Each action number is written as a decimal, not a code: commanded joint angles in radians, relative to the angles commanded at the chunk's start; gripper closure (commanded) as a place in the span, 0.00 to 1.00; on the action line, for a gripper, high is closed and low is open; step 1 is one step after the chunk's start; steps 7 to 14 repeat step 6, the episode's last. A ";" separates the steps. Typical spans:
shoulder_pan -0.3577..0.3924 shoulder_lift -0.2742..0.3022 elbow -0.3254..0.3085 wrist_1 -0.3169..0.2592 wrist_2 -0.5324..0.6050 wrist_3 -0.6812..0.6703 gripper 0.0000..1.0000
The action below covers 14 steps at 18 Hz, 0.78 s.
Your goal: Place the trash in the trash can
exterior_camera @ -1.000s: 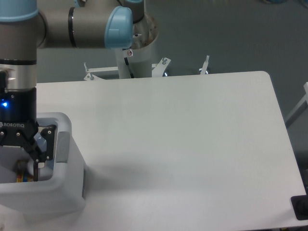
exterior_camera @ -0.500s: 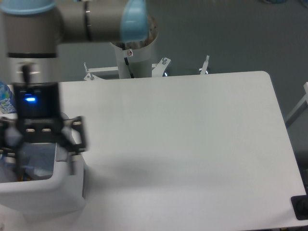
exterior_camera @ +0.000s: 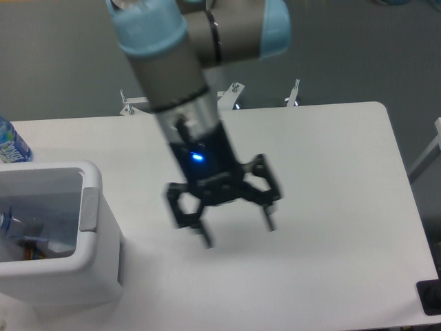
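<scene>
The trash can (exterior_camera: 96,227) is a white boxy bin with a grey side panel at the left front of the table. Inside it lies trash (exterior_camera: 21,224): a clear crushed bottle with other bits below, partly hidden by the rim. My gripper (exterior_camera: 238,233) hangs over the middle of the table, well right of the bin. It is open, with nothing between its fingers, and blurred by motion.
A blue-labelled water bottle (exterior_camera: 10,141) stands at the table's far left edge, behind the bin. The white table (exterior_camera: 331,179) stretches to the right. A black object (exterior_camera: 431,296) sits at the front right corner.
The gripper has moved off from above the trash can and swung right to the table's middle, open. The bin's inside now shows.
</scene>
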 joint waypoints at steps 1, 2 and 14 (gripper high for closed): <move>0.017 0.028 -0.035 -0.035 0.006 0.063 0.00; 0.032 0.051 -0.058 -0.057 0.005 0.117 0.00; 0.097 0.108 -0.118 -0.075 -0.008 0.197 0.00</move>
